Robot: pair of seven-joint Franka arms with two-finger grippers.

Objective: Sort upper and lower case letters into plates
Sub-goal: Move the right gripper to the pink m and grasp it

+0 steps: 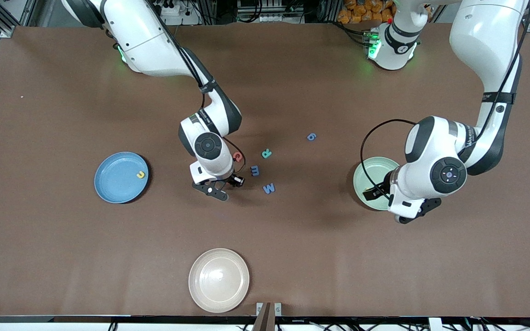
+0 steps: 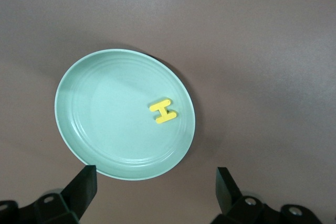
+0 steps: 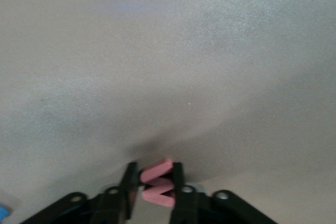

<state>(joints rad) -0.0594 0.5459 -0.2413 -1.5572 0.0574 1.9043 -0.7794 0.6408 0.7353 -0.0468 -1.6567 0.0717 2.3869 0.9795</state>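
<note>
My right gripper (image 1: 216, 191) is low over the table's middle, beside the blue m (image 1: 255, 170). In the right wrist view the right gripper (image 3: 156, 183) is shut on a small pink-red w-shaped letter (image 3: 157, 171). A red letter (image 1: 238, 156), a teal R (image 1: 266, 153), a blue W (image 1: 268, 188) and a blue g (image 1: 311, 136) lie close by. The blue plate (image 1: 118, 181) holds a yellow u (image 1: 141, 174). The pale green plate (image 2: 105, 108) holds a yellow H (image 2: 163, 111). My left gripper (image 2: 155, 182) hangs open over that plate's edge (image 1: 370, 177), holding nothing.
A cream-beige plate (image 1: 219, 280) sits by the table edge nearest the front camera. The right arm's forearm reaches over the table's middle and the left arm's bulky wrist (image 1: 435, 172) covers part of the green plate.
</note>
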